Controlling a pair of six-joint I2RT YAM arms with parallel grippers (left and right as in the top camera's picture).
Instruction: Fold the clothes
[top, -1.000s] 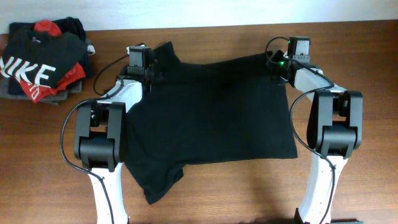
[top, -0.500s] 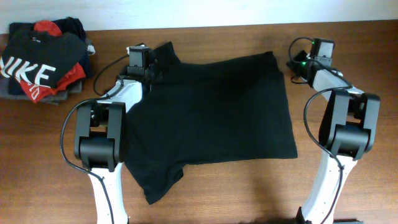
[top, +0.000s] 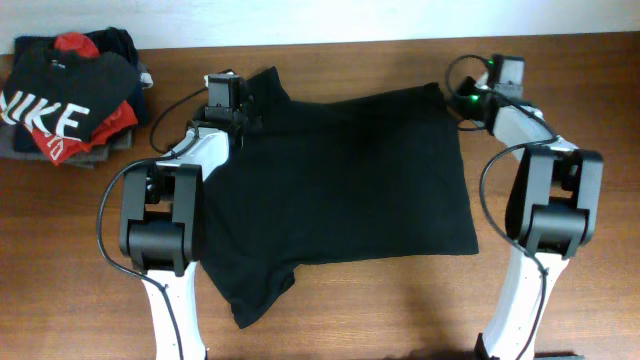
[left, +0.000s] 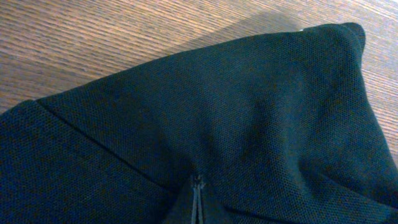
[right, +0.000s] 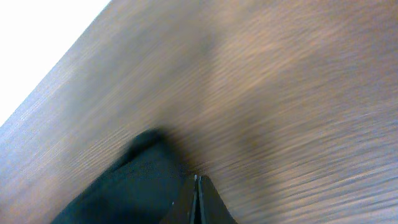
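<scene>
Between the two claws, a plain black short-sleeved T-shirt of thin fabric (top: 340, 180) lies spread flat on the brown wooden tabletop (top: 400, 310).

- Left claw (left: 197, 200): tips pressed together on the shirt's far sleeve corner. Wrist view shows creases running into the tips, so it reads as pinching the fabric. Bare wood is just beyond that corner.
- Right claw (right: 198, 198): tips pressed together, pointing down at bare wood. The shirt's far hem corner sits right beside its left finger. The view is blurred, so I can't tell if fabric touches it or is caught. Nothing is visible between the tips.
- From the left claw, the shirt body runs across to the right claw and back toward the arm bases. Its second sleeve sticks out near the left arm's base, and the left arm's links lie over that edge of the shirt.
- A stack of folded garments (top: 65, 100) sits well outboard of the left claw, apart from the shirt. A black shirt with large white letters is on top, with red and grey pieces under it.
</scene>
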